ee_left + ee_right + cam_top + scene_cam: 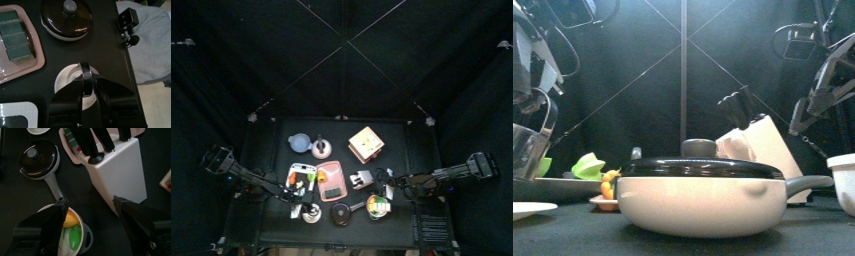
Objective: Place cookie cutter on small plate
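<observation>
1. Left pincer (pixel 87 86), nearest the left wrist camera: its jaws are pressed together on a thin dark ring-like piece, probably the cookie cutter (pixel 85 72), though the view is too dim to be sure of its shape.
2. Small plate (pixel 75 85): a white disc on the black desk (pixel 113 60), directly beneath the left pincer, so the held piece hangs over the plate's middle; whether it touches the plate cannot be told.
3. Key relation: the plate lies straight below the left pincer, not off to one side, so the coming move is judged a plain descent and release.
4. Neighbours: a lidded dark pot (pixel 67 17) beyond the plate; a pink tray (pixel 30 67) beside it.
5. Right pincer (pixel 90 210): jaws spread wide and empty, beside a white knife block (pixel 117 170), well apart from the plate.
</observation>
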